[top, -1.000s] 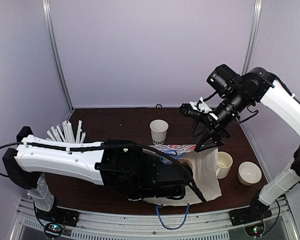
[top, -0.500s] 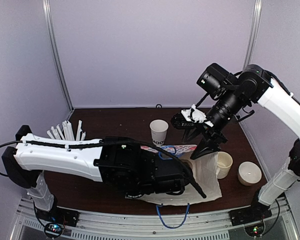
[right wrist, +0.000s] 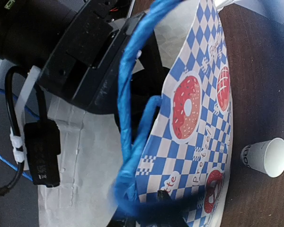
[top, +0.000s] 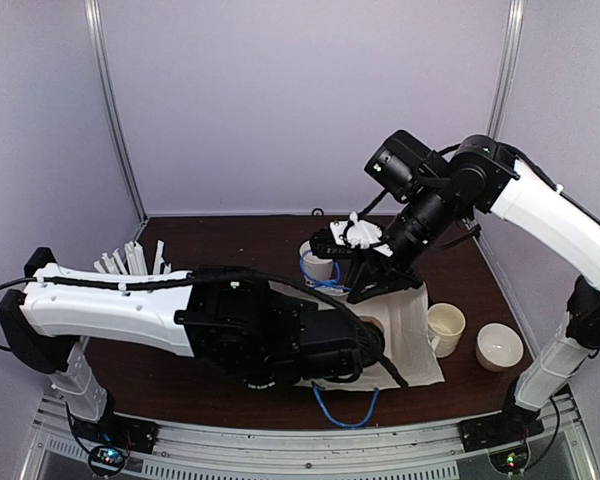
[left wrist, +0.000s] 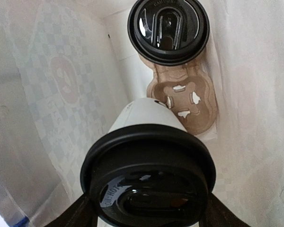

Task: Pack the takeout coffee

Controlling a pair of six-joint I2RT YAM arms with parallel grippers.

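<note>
Your left gripper clamps a lidded cup at lower centre inside the paper bag; a second lidded cup sits upper centre; your right gripper pinches the blue handle

This is looking like a robotics lab test cell. Plain pale panels and metal posts are enclosing a dark brown table. A left arm and a right arm are standing bolted to an aluminium rail along the bottom of the frame.
</note>
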